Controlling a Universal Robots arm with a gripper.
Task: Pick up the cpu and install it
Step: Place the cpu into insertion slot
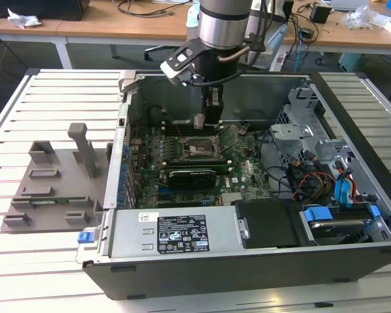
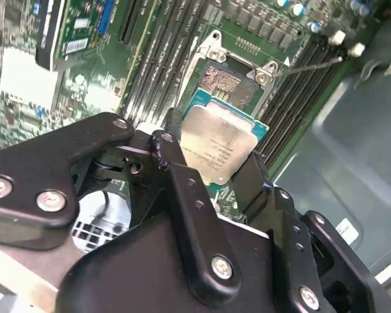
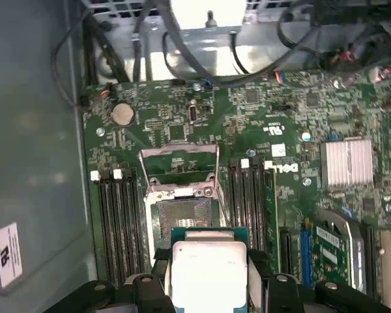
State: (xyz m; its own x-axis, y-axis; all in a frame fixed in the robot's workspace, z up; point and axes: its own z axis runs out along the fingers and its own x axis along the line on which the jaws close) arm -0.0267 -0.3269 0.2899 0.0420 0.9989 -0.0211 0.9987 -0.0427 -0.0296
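The cpu is a flat square chip with a silver top plate and a green edge. My gripper is shut on it, one black finger on each of two opposite sides. In both wrist views the cpu hangs a little above the motherboard, just off the open socket, which has its metal load frame lifted. The socket is empty and its contact field shows. In the exterior view my gripper reaches down into the open computer case, over the socket.
Memory slots flank the socket on both sides. An expansion card stands just in front of it. The power supply, drive bays and cables fill the case's near and right parts. A grey holder tray lies outside on the exterior view's left.
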